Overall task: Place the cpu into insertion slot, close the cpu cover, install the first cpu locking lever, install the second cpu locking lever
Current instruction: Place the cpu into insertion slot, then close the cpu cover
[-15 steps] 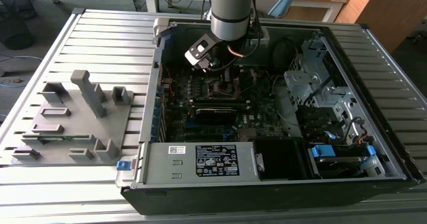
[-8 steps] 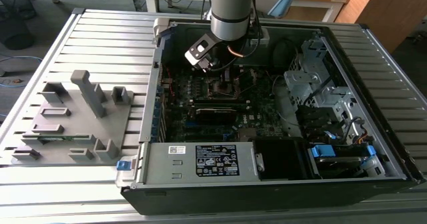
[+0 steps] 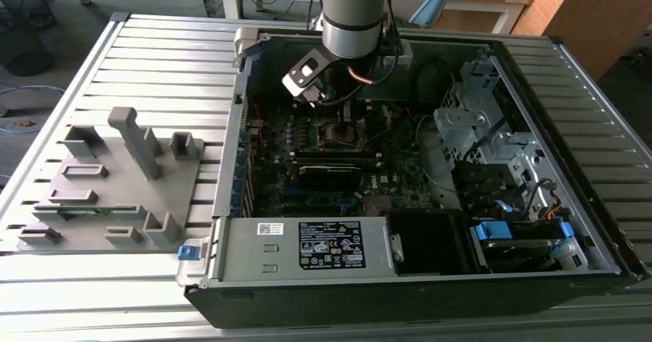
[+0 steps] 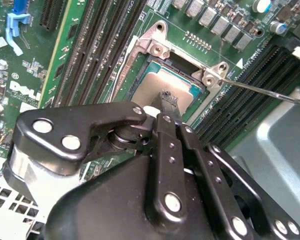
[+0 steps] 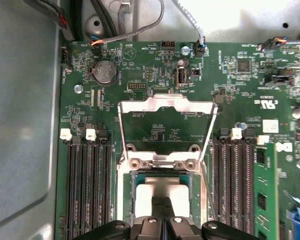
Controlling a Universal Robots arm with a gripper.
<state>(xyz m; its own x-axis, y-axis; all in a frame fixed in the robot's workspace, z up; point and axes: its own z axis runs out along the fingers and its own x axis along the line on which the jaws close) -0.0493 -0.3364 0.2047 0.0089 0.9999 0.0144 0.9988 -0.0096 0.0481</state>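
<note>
Now | pincer (image 4: 167, 100) closed, over cpu (image 4: 152, 86) | cpu cover (image 5: 167, 106) open

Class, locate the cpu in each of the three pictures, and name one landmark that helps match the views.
Exterior view: the cpu is a small brownish square mid-motherboard, just under the arm.
Second wrist view: the cpu lies in the insertion slot, under the pincer tips.
First wrist view: the cpu sits between the open cpu cover hinge and the pincer.
Landmark: the long black memory slots flanking the insertion slot.
</note>
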